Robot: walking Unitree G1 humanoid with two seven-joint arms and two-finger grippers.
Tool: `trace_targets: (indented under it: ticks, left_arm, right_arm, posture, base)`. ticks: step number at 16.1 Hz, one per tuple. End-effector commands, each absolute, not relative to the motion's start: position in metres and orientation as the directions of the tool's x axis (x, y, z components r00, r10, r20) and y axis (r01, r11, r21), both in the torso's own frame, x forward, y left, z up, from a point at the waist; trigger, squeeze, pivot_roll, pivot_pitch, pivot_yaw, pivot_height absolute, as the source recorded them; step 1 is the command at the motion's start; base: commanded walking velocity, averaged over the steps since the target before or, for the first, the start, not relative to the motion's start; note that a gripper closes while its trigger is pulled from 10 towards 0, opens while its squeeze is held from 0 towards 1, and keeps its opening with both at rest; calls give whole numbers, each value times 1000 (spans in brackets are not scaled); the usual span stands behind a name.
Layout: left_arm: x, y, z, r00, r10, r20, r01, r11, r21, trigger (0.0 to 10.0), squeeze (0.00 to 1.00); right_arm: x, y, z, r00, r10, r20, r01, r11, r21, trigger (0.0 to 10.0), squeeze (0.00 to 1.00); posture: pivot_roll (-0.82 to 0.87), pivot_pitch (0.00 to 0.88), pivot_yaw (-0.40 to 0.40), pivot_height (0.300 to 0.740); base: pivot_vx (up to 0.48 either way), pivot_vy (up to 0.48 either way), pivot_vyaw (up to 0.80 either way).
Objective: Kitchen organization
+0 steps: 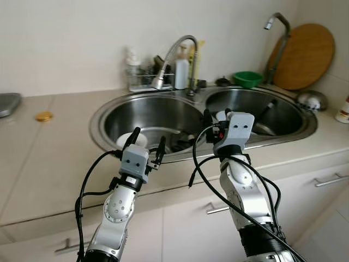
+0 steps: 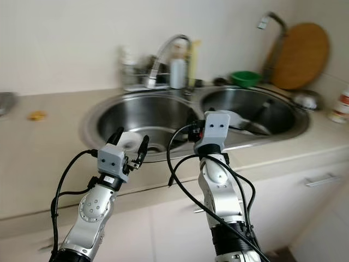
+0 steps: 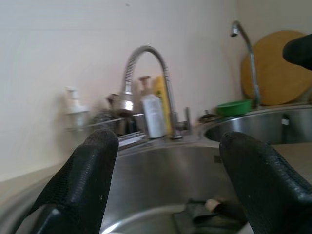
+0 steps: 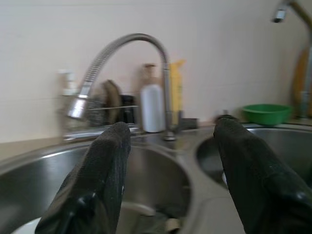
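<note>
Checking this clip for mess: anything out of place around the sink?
A small yellow lid-like item lies alone on the counter, left of the double sink. A white dish and dark clutter sit in the left basin. Nothing looks spilled or broken.

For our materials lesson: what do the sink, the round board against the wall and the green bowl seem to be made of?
Sink: likely stainless steel, shiny grey with reflections. Round board: probably wood or bamboo, matte tan. Green bowl: seemingly plastic, uniform bright colour; too small to be sure.

glossy stainless-steel sink, matt beige countertop, round wooden board, green plastic bowl
</note>
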State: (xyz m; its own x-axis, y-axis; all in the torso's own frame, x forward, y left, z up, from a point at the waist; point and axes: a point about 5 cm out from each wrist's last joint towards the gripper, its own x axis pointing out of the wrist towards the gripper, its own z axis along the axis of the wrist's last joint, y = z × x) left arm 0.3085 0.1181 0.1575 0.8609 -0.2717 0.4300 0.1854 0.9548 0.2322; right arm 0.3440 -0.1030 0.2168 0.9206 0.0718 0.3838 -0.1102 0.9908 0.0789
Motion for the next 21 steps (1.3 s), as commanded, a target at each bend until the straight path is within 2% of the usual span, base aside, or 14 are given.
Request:
trace_targets:
  ticks: [1, 5, 15, 19, 21]
  left_arm:
    - [309, 116, 160, 855, -281, 436, 189, 952, 242, 10000, 0]
    - [308, 114, 160, 850, -282, 445, 193, 953, 235, 10000, 0]
    - [301, 116, 156, 846, -295, 444, 209, 950, 232, 10000, 0]
    - [295, 113, 147, 845, -356, 400, 268, 928, 261, 10000, 0]
    - [287, 109, 131, 840, -440, 318, 339, 883, 324, 10000, 0]
  right_arm:
    - [341, -105, 224, 907, 65, 417, -105, 992, 75, 10000, 0]
    - [340, -106, 225, 901, 65, 430, -108, 991, 77, 10000, 0]
    - [332, -104, 222, 892, 87, 444, -122, 991, 51, 10000, 0]
    - [327, -107, 213, 901, 90, 424, -115, 993, 35, 10000, 0]
    - [325, -113, 208, 911, 71, 407, -88, 996, 25, 10000, 0]
  posture:
    - [69, 0, -21, 740]
    - [63, 0, -23, 740]
    - [63, 0, -25, 740]
    - [62, 0, -23, 740]
    - [60, 0, -23, 740]
  base:
    - [0, -450, -800]
    - [0, -480, -200]
    - [0, 0, -80]
    - [0, 0, -400]
    - [0, 0, 0]
